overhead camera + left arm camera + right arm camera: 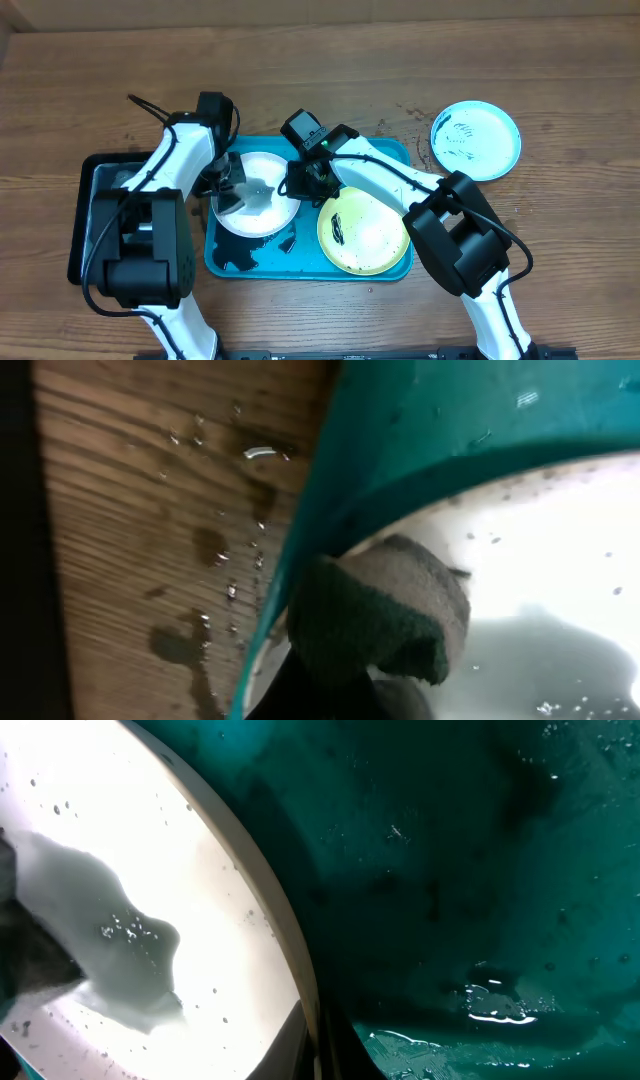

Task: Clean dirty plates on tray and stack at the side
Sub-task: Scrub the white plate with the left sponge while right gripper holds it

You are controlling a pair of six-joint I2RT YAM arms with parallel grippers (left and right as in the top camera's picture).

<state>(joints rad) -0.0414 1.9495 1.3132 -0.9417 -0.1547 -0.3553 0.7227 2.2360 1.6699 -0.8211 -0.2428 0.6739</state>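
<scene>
**Both arms on the white plate, scrub in play**

From overhead: the turquoise tray (395, 155) sits mid-table, with the white plate (262, 205) on its left half and the yellow-green plate (365, 235) on its right, dark smear on its face. The light blue plate (476, 140) lies off the tray, on the wooden table (560, 240) to the right, black marks showing. A black tray (85, 200) sits at the far left. The left gripper (230, 182) is at the white plate's left edge, and the right gripper (303, 180) is at its right edge.

Over to the left wrist: a grey-green sponge (385, 610) is bunched up right at the fingers and clamped there, pressed where the white plate (560, 540) meets the tray (420, 430) wall. Grey water pools on the plate, and droplets (258, 452) speckle the table (150, 510) beside the tray.

Right wrist now: the white plate's (150, 850) rim runs straight down into the right gripper (320, 1050), fingers closed on that rim. A grey puddle (110, 940) sits on the plate, with wet tray (480, 870) floor alongside
</scene>
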